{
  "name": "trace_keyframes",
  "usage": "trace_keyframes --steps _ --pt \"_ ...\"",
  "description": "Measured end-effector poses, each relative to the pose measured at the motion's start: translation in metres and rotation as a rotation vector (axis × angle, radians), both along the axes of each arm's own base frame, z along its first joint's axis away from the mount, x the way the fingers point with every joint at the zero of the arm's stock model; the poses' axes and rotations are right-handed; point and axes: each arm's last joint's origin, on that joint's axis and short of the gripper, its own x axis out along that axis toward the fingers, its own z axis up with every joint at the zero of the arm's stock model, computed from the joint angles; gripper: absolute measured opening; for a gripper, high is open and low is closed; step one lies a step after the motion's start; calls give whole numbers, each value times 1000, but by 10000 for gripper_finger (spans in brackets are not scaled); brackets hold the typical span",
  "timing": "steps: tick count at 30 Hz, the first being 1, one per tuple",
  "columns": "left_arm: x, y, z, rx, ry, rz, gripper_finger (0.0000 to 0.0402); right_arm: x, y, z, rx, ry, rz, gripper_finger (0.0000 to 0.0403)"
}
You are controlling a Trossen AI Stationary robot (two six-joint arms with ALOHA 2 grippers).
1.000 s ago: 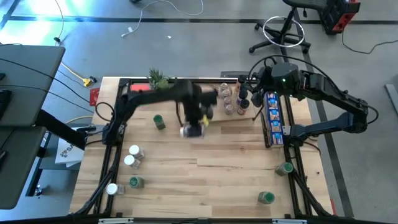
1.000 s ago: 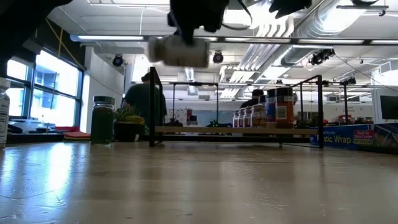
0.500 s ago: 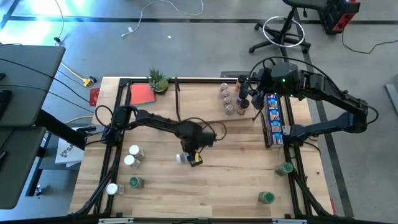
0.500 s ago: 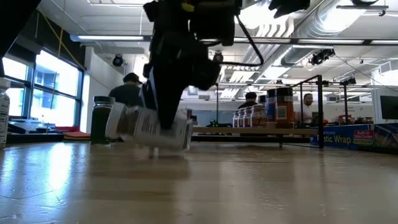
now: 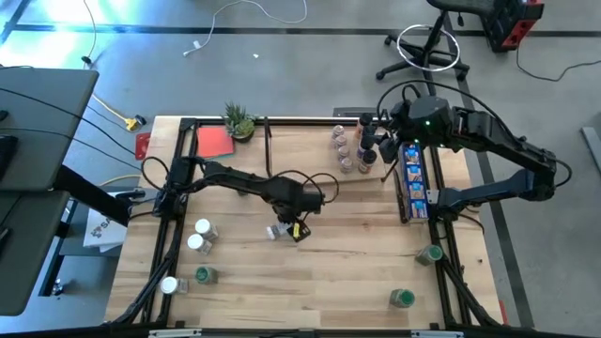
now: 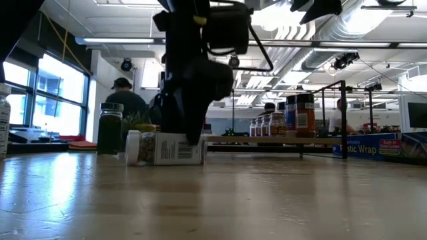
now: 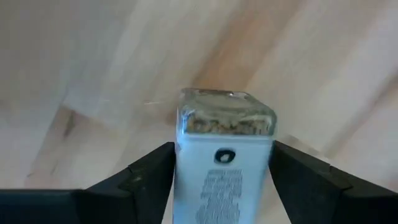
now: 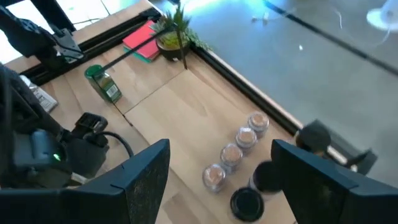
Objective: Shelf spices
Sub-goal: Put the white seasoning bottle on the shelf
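1. Lying on its side near the middle of the table [image 5: 376, 253], a white-capped spice jar [image 6: 165, 148] rests flat on the wood, cap toward the left in the low view, well short of the shelf [image 6: 267, 139] at the far right.
2. The left gripper [image 5: 293, 225] stands directly over this jar, and in the left wrist view its fingers [image 7: 146, 177] flank the jar's sides [image 7: 224, 155]; the jar looks to rest on the table rather than hang from the pads. I cannot tell whether the pads touch it or stand just off it.
3. The right gripper [image 5: 380, 141] hovers above the shelf's row of jars [image 8: 236, 149] with its fingers spread and nothing between them.
4. A jar on its side cannot go on the shelf as it lies, so the step in hand is probably a re-grip to stand it upright.
5. To do this well, lift clear first, then come down across the body near the cap, so that the jar can be tipped up on its base.
6. Close squarely on the flat sides, not on the corners, or it may twist or roll away.
7. Other jars wait along the near left [image 5: 199, 235] and near right [image 5: 404, 298] of the table; a green-capped jar [image 6: 110, 129] stands toward the far left.
8. The shelf's left part looks free, so carry the jar there, clear of the right gripper.
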Motion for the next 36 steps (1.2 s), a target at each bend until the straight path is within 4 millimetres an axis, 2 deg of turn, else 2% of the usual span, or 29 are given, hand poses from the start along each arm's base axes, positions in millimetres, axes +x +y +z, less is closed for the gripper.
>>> trace_keyframes --steps 3,7,10,13,16,21,24,30,36 --pt "-5 -2 17 0 -17 5 253 -1 2 -2 42 6 -27 275" --pt "-23 -15 57 31 -54 48 254 1 9 -2 18 12 -18 275" --pt "-42 -41 82 90 -111 34 254 1 13 -2 0 14 -17 275" --pt "-68 -76 92 197 -162 -83 254 2 17 -2 4 3 -27 275" --pt "-91 -106 78 235 -196 -154 255 3 23 -1 -7 -3 -36 275" --pt "-110 -126 37 155 -261 -87 255 4 28 -1 -17 -20 -66 275" --pt "-114 -125 15 140 -300 -59 256 4 29 -1 -5 -31 -75 275" --pt "-124 -105 -17 148 -276 81 278 5 30 -1 45 -55 -84 275" --pt "-128 -96 -33 119 -302 135 308 5 35 -1 31 -43 -45 275"
